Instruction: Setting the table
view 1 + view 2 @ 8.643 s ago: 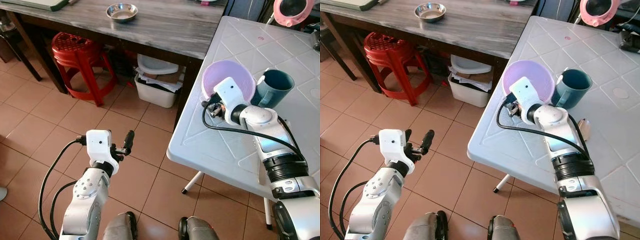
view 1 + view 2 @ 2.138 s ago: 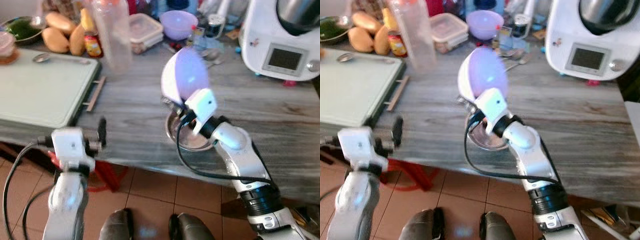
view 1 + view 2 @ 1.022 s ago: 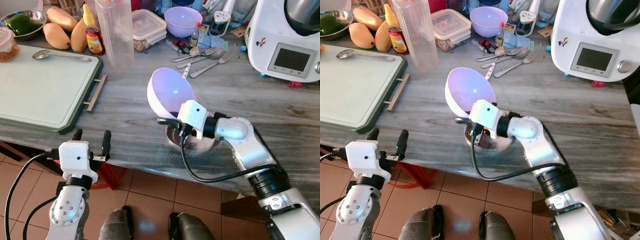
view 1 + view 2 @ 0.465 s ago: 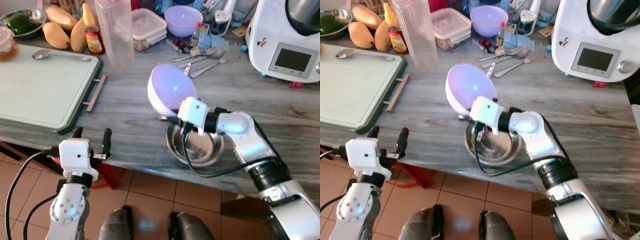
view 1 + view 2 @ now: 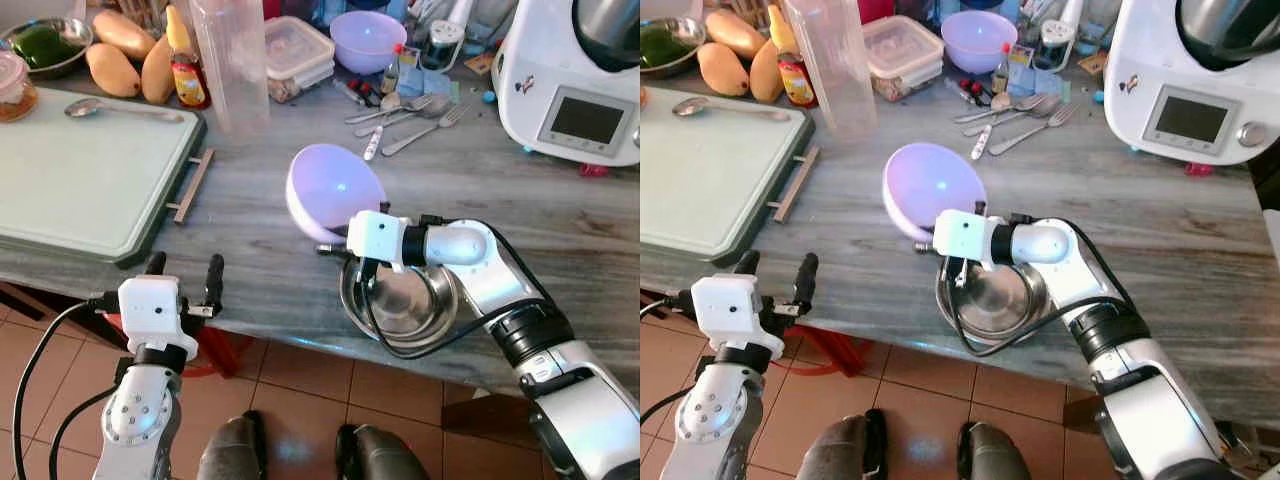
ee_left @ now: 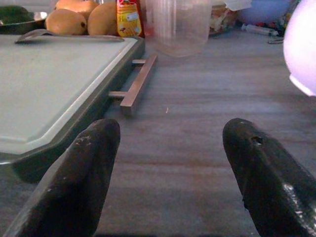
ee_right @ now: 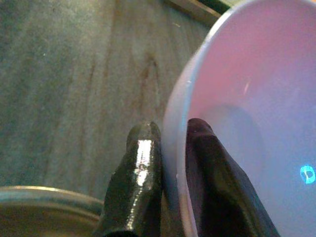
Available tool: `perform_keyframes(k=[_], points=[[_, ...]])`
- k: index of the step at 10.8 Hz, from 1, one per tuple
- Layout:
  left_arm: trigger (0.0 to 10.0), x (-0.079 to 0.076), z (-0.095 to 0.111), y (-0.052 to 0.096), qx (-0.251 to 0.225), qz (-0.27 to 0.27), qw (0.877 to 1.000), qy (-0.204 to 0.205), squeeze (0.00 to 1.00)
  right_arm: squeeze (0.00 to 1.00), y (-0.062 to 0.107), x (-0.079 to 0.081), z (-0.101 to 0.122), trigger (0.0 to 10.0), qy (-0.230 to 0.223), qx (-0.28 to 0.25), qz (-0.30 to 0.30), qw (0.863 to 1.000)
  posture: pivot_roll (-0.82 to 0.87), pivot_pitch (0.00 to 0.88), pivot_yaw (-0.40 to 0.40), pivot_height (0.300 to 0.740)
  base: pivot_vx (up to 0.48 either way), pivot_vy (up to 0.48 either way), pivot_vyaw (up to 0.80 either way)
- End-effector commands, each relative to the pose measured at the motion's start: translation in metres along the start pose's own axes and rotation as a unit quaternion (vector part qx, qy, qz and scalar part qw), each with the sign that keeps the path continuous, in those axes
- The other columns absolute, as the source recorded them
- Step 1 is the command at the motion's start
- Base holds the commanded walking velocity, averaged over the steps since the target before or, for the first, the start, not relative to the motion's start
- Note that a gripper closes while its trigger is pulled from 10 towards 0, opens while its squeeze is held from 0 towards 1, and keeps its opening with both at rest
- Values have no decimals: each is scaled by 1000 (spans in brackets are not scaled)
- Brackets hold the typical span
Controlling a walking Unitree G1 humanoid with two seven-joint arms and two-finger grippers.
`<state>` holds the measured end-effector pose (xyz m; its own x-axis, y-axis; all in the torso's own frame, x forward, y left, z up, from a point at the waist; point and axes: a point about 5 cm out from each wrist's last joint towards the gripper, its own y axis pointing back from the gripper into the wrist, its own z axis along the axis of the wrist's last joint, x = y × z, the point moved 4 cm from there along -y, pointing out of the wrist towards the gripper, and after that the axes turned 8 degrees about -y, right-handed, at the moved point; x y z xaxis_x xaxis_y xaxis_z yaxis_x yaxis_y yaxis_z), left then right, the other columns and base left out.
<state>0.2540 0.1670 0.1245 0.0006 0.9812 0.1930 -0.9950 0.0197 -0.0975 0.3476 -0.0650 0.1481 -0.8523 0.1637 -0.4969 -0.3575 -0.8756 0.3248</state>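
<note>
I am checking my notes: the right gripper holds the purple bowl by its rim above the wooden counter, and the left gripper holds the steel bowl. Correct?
Not quite. The left gripper is open and holds nothing, as the left wrist view shows; the steel bowl sits on the counter. The right gripper does hold the purple bowl by its rim.

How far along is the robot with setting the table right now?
Done: a steel bowl sits at the near edge of the grey wooden table. In hand: the right gripper pinches the rim of a lilac plastic bowl, tilted just above the table. Left: setting it down, and the spoons and forks at the back lie unplaced. The left gripper hangs open.
</note>
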Motion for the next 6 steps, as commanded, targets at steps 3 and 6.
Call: perform_keyframes(k=[3, 6], points=[[10000, -1, -6, 0, 13, 0, 1000, 2, 0, 1000, 6, -4, 4, 10000, 38, -2, 2, 999, 30, 189, -47, 740, 0, 0, 0], [10000, -4, -5, -1, 11, -3, 1000, 3, 0, 1000, 11, -19, 25, 10000, 63, -49, -49, 996, 29, 181, -40, 740, 0, 0, 0]])
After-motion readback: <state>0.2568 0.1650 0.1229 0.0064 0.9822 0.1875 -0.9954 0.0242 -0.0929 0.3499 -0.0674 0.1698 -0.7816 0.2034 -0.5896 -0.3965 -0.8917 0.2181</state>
